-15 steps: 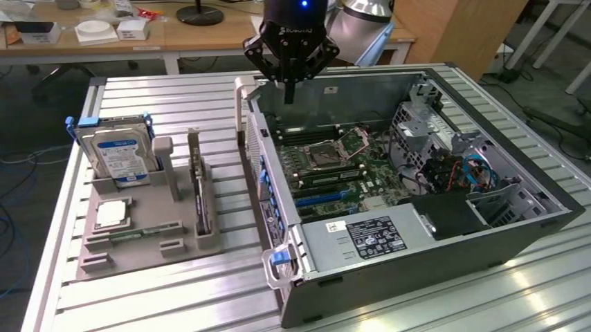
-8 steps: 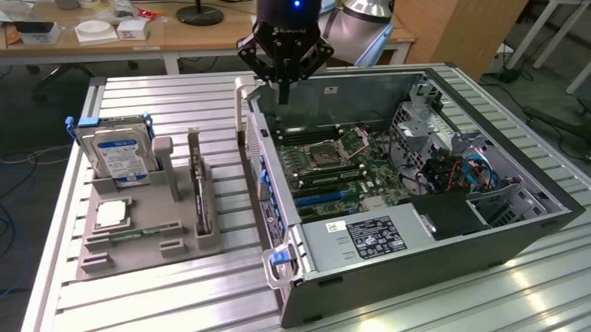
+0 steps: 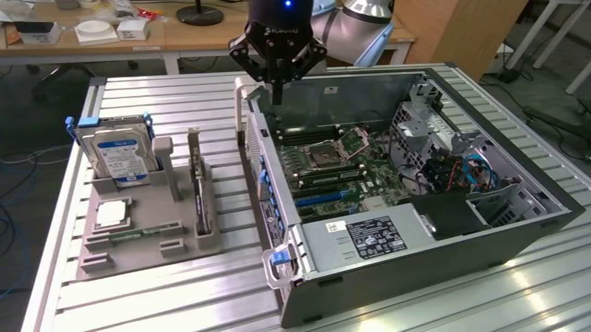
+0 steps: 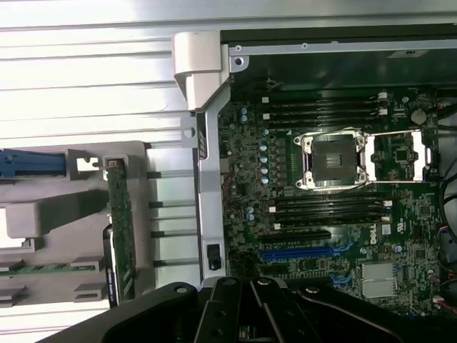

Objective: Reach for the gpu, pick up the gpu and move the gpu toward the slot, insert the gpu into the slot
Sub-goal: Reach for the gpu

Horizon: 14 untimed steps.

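The gpu (image 3: 196,181) is a thin dark card standing on edge in a grey holder (image 3: 138,252) at the exterior view's left; in the wrist view the gpu (image 4: 121,236) shows edge-on. My gripper (image 3: 276,95) hangs shut and empty above the open computer case's left wall, well apart from the gpu. Its black fingers (image 4: 251,289) show close together in the wrist view. A blue slot (image 3: 319,197) lies on the motherboard inside the case, and the wrist view also has this blue slot (image 4: 296,252).
A silver blue-labelled hard drive (image 3: 115,155), a small green memory stick (image 3: 138,233) and a square chip (image 3: 111,213) share the holder. The open computer case (image 3: 397,277) stands on a slatted metal table (image 3: 166,304). Its side wall (image 4: 208,214) rises between holder and motherboard.
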Motion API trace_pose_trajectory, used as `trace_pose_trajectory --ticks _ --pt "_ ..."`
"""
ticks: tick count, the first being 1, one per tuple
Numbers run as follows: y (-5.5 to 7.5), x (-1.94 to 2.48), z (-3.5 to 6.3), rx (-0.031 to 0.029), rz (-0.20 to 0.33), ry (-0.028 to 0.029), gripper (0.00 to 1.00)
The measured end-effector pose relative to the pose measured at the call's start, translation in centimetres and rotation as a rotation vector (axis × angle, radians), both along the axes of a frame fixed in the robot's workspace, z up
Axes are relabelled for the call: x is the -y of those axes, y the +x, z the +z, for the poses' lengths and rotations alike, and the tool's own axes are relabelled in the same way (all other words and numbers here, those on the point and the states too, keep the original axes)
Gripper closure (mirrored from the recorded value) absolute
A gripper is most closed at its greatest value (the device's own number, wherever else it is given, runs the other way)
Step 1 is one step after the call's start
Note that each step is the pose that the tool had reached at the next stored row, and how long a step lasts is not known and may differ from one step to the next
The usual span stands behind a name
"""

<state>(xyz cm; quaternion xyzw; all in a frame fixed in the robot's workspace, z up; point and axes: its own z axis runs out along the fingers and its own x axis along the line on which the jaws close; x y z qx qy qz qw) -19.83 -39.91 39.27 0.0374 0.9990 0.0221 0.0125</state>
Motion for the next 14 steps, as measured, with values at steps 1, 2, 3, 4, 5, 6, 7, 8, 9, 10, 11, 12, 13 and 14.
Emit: trace_pose_trajectory --ticks 1,2,3,4,5,6,7,8,9,10,11,12,13,14 --pt "-0.1 0.0 0.0 0.0 0.0 0.0 0.9" --pt "-0.3 0.0 0.0 -0.0001 0.0 0.0 0.9" --pt "-0.4 0.01 0.0 0.0 0.0 0.0 0.9" --pt "-0.5 0.01 0.0 -0.0001 0.0 -0.0001 0.9" --pt "-0.7 0.01 -0.01 0.0 0.0 0.0 0.9" --pt "-0.8 0.01 -0.01 0.0 0.0 0.0 0.9" --pt "-0.9 0.01 -0.01 -0.0001 0.0 0.0 0.9" --pt "-1.1 0.01 -0.01 -0.0002 0.0 0.0 0.9" --pt "-1.2 0.01 -0.01 -0.0002 0.0 0.0 0.9" --pt "-1.3 0.01 -0.02 -0.0003 0.0 0.0 0.9" --pt "-1.4 0.01 -0.02 -0.0004 0.0 0.0 0.9" --pt "-1.5 0.01 -0.02 -0.0004 0.0 -0.0001 0.9" --pt "-1.6 0.01 -0.02 -0.0005 0.0 0.0 0.9" --pt "-1.7 0.01 -0.03 -0.0006 0.0 0.0 0.9"
